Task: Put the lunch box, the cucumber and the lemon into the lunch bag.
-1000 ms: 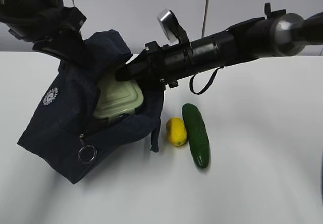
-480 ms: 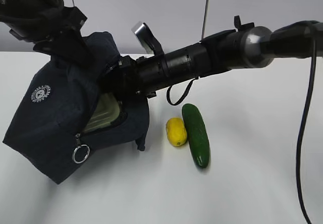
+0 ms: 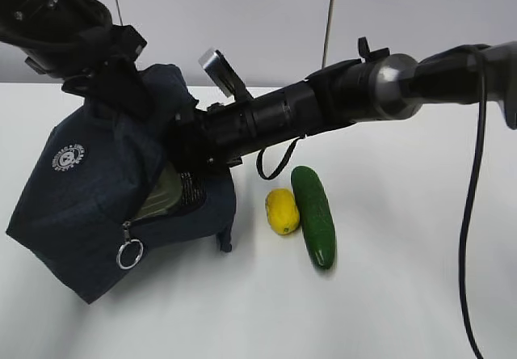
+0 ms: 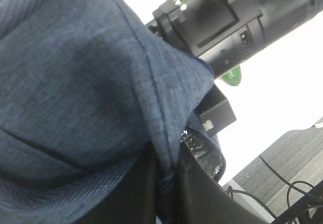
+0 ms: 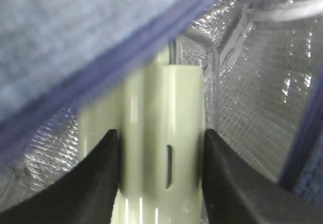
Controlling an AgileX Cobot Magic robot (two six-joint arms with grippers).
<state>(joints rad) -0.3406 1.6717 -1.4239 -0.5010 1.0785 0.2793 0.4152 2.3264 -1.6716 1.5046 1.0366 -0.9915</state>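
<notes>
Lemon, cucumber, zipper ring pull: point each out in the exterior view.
lemon [image 3: 282, 211]: exterior view, middle of its yellow skin.
cucumber [image 3: 313, 216]: exterior view, mid-length of its dark green body.
zipper ring pull [image 3: 129, 254]: exterior view, the silver ring's rim, at the lunch bag's [image 3: 73, 205] lower front.

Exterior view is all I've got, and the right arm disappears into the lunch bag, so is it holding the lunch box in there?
Observer: Yes. The right wrist view shows the right gripper closed on the pale green lunch box, one finger on each side.
Operator: How far inside is the box?
Observer: Silver lining surrounds it, so it is within the lunch bag.
Operator: And what is the left arm doing?
Observer: In the left wrist view the left gripper pinches a fold of the bag's navy fabric between its fingers.
</notes>
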